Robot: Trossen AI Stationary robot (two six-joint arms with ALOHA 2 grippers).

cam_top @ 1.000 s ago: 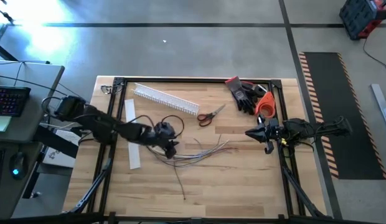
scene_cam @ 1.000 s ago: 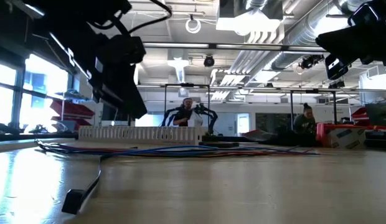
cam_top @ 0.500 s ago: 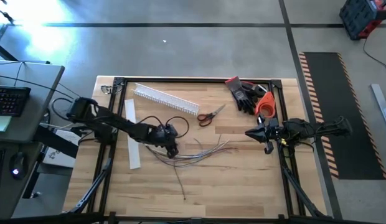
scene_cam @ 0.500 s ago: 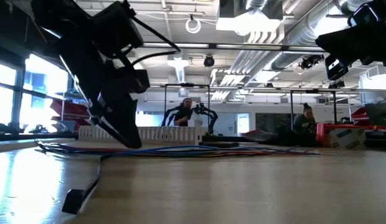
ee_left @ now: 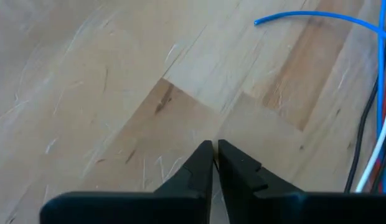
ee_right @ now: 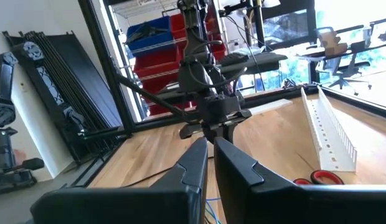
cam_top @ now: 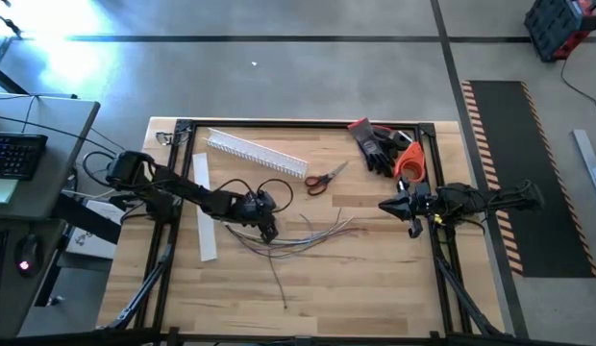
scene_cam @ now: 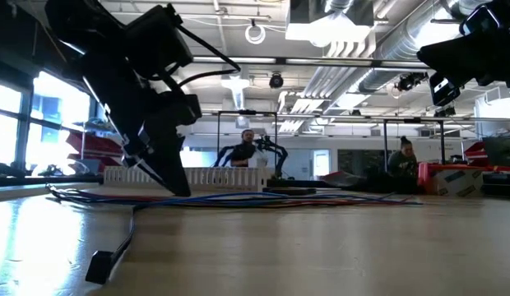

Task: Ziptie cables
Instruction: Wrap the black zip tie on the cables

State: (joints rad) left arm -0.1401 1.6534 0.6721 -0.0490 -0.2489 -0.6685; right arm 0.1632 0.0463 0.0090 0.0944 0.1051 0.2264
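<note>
The cables [cam_top: 300, 234] lie loose on the wooden table, a fan of thin dark and coloured wires; they also show in the low view [scene_cam: 263, 197]. My left gripper [cam_top: 268, 231] is down at their left end, shut. Its own wrist view shows the left gripper [ee_left: 215, 148] over bare wood with nothing between the fingers, and the cables [ee_left: 375, 149] off to one side. My right gripper [cam_top: 383, 204] hangs shut and empty above the table's right side, the right gripper [ee_right: 210, 144] pointing toward the left arm.
A white slotted duct [cam_top: 256, 153] lies at the far left and a flat white strip [cam_top: 204, 219] on the left. Red-handled scissors [cam_top: 322, 180] lie mid-table, gloves [cam_top: 383, 147] far right. A thin black strip [cam_top: 277, 281] lies near the cables. People sit beyond the table.
My left gripper has come down from above the table to table level at the cables' left end, its arm stretching lower and flatter. The cables have stayed where they were.
</note>
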